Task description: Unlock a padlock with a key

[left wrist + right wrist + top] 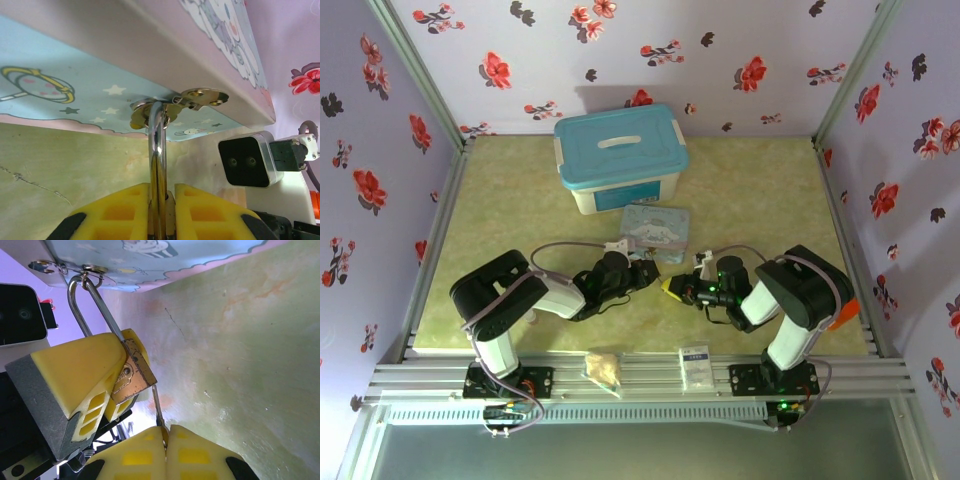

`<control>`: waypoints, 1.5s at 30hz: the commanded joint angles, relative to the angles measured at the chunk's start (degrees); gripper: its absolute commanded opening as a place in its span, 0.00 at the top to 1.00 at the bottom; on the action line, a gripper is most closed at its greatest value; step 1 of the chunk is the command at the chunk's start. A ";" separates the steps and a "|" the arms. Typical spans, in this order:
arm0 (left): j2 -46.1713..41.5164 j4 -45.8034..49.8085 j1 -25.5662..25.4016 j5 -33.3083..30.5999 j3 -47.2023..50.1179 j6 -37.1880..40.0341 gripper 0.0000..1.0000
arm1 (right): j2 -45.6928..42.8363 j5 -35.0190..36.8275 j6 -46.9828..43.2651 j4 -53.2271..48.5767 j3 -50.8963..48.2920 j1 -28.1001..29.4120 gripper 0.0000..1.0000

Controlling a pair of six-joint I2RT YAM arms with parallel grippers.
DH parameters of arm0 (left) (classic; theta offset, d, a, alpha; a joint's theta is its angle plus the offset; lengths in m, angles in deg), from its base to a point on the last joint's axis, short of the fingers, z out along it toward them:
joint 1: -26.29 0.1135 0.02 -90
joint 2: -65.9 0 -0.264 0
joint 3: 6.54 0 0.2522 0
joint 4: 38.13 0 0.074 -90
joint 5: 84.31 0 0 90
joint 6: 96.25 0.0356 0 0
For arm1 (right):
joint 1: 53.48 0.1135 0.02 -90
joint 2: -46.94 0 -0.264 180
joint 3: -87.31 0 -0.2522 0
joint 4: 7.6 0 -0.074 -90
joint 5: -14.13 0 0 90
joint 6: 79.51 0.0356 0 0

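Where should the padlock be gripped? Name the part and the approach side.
Grip the padlock by its brass body, coming from the side away from the cartoon tin. Its shackle is hooked through the tin's hasp, and its bottom end must stay free for the key.

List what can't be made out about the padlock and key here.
- Right wrist view: right gripper buries the head of the key; whether its tip enters the padlock is unclear.
- Left wrist view: left gripper covers the padlock body below the shackle.
- Top view: padlock and key too small to see.
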 commanded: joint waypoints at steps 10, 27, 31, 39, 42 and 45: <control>-0.25 -4.97 -0.06 0.00 -0.56 -0.48 0.94 | -4.69 1.85 -1.08 -2.53 -0.23 1.32 1.00; 1.77 -12.19 -0.05 2.13 0.57 -5.09 0.94 | 1.28 9.26 6.15 12.30 0.21 1.02 1.00; 2.56 -12.01 -0.06 2.90 -0.09 -5.34 0.94 | -0.45 10.92 6.07 12.30 -0.60 1.13 1.00; 2.27 -12.34 -0.19 3.52 -0.05 -5.71 0.96 | -1.12 10.31 7.16 12.28 0.97 1.13 1.00; 1.31 -11.02 -0.49 3.47 -0.29 -4.73 0.96 | -1.18 8.61 8.59 12.30 2.48 1.06 1.00; 1.21 -11.56 -0.50 4.00 -0.32 -5.11 0.98 | -0.92 6.74 10.25 12.30 3.16 0.07 1.00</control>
